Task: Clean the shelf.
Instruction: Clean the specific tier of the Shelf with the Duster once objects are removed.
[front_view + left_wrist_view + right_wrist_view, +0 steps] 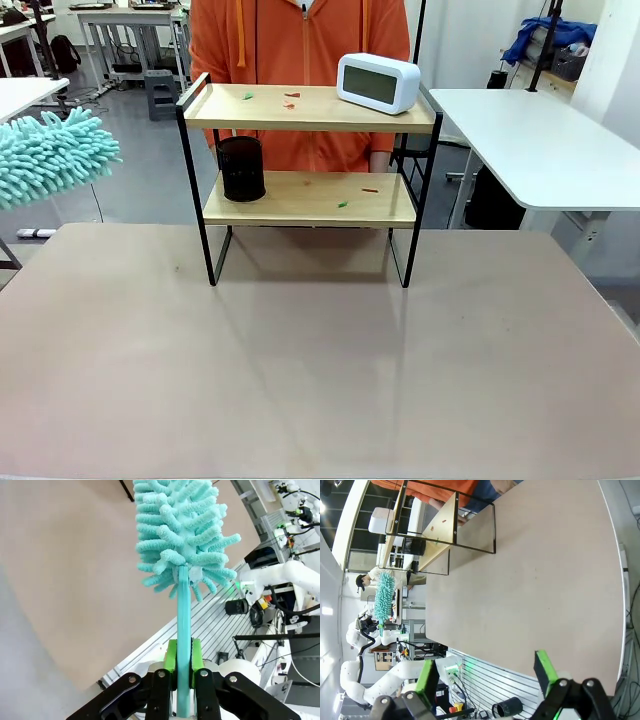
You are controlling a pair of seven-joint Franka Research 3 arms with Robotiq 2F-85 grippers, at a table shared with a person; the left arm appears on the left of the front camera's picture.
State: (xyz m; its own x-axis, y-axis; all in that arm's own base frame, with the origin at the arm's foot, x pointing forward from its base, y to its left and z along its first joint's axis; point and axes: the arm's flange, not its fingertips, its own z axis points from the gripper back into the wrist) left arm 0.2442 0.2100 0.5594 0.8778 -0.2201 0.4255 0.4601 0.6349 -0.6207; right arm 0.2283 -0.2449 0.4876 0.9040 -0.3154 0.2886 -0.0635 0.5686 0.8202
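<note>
Shelf [300, 198] of smooth wood in matt black metal frame, fluffy cloth duster [50, 155] at nine o'clock, white plastic clock [377, 82]

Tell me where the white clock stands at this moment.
In the front view, the white clock stands on the top board of the shelf, at its right end; the black cup is on the lower board's left end.

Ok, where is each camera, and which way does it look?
Front view: between the arms, robot's side; looks across the table at the shelf and person; duster at left.
Left wrist view: on the left wrist, looks along the left gripper, shut on the duster's handle.
Right wrist view: on the right wrist, looks past the open right gripper across the table to the shelf.
Shared: all three show the duster and the table.
</note>
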